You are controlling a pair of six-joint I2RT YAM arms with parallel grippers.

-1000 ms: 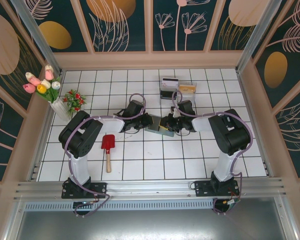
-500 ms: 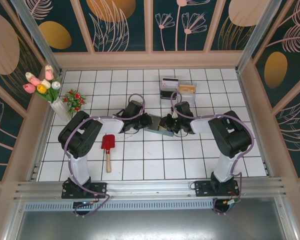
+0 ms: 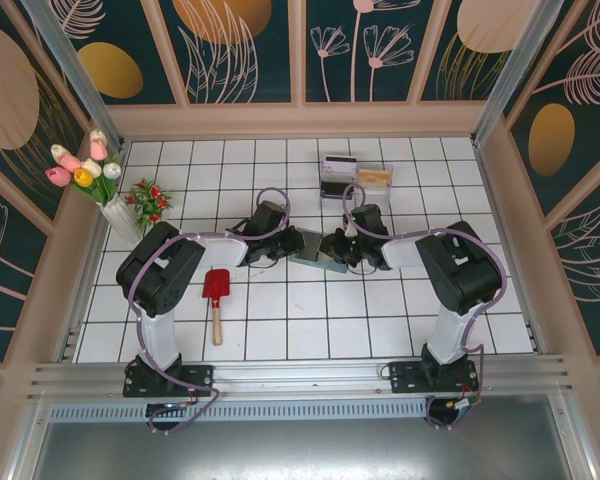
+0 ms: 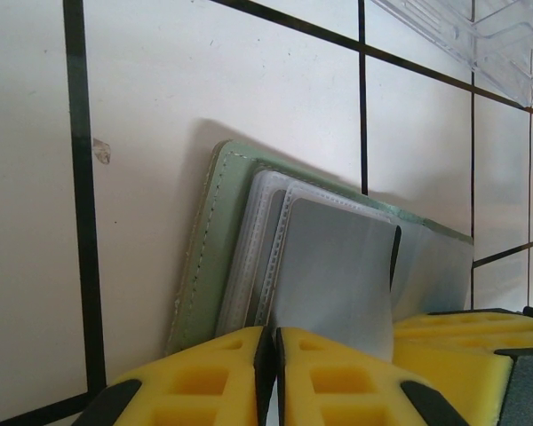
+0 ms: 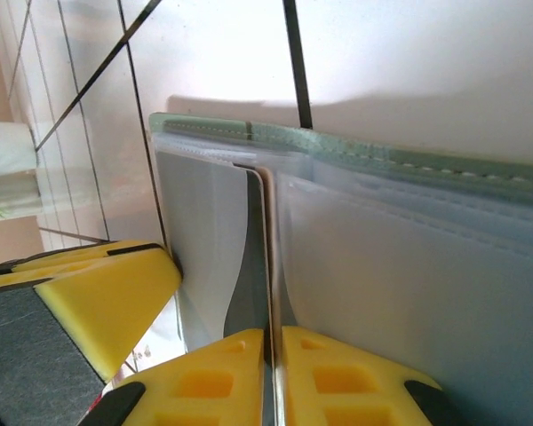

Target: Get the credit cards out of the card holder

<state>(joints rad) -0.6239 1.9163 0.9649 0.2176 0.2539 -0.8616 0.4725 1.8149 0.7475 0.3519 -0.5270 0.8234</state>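
The left hand point(image 4: 271, 337) is recorded with its yellow-padded fingers set together, clamped on the near edge of the flat grey-green fold-over card holder point(image 4: 202, 266). The holder's clear and grey inner pocket leaves point(image 4: 338, 257) are seen fanned just ahead of the fingertips.

The right hand point(image 5: 272, 337) is likewise pressed together, clamped on a thin tan-edged sheet point(image 5: 266, 240) standing edge-on out of the holder's pockets. Whether that sheet is a card or a pocket leaf cannot be told. The two hands are met almost tip to tip with the holder between them, and a shadow is cast on the white, black-gridded tiled bench point(image 3: 280, 320) behind it.

Beyond the hands, away from the arm bases, two clear plastic boxes point(image 3: 337, 185) are placed just beside each other. The credit cards are noted there:
- One white with a black stripe point(image 3: 339, 160), at the box nearer the left hand.
- One tan-gold point(image 3: 374, 178), at the box beyond the right hand.

Outward of the left hand, near that arm's elbow, a small red scoop with a wooden handle point(image 3: 216, 295) is laid flat. Farther the same way, a white vase of tulips point(image 3: 118, 213) is stood, with a red-berried green sprig point(image 3: 150, 198) just beside it.
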